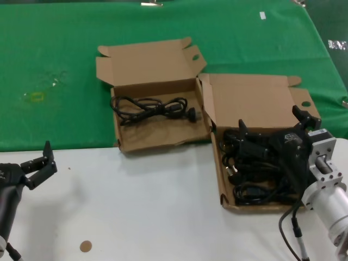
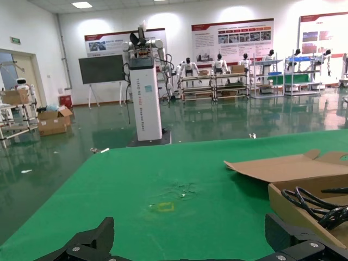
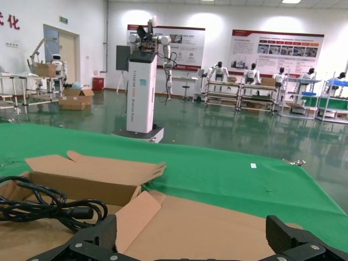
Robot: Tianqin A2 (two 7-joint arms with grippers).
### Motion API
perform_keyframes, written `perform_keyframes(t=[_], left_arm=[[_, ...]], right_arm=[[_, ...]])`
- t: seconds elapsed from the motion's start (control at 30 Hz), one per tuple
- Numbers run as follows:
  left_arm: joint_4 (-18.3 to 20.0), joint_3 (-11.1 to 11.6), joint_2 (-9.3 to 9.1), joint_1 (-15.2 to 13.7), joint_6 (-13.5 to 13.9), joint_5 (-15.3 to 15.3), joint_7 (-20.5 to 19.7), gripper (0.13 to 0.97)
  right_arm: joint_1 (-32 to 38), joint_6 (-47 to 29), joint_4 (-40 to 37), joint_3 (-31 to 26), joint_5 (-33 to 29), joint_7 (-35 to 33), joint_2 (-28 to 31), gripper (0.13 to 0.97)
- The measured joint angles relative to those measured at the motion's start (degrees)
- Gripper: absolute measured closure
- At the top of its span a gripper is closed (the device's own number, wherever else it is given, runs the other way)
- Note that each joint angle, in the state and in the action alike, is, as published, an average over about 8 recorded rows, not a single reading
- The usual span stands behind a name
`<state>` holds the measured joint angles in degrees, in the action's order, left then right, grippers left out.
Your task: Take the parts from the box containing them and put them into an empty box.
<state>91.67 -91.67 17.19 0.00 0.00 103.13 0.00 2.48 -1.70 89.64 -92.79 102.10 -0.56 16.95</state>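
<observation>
The larger, nearly square box stands on the right, filled with several black coiled cords. My right gripper hovers over it, open, with nothing between its fingers; in the right wrist view the gripper faces the box's raised lid. The smaller box with the wavy front wall lies further left and back, holding one cord, which also shows as a cord in the right wrist view. My left gripper waits open at the table's near left, with box to its side.
A green cloth covers the far half of the table and carries a small yellow mark. The near half is white table top with a small brown disc. Both box lids stand open toward the back.
</observation>
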Motion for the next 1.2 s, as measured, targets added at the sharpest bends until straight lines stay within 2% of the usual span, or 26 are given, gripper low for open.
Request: perform_keyframes(t=[1.2], left_arm=[[0.0,0.0,0.0,0.0,0.0,0.0,0.0,0.132]], right_arm=[[0.0,0.0,0.0,0.0,0.0,0.0,0.0,0.129]])
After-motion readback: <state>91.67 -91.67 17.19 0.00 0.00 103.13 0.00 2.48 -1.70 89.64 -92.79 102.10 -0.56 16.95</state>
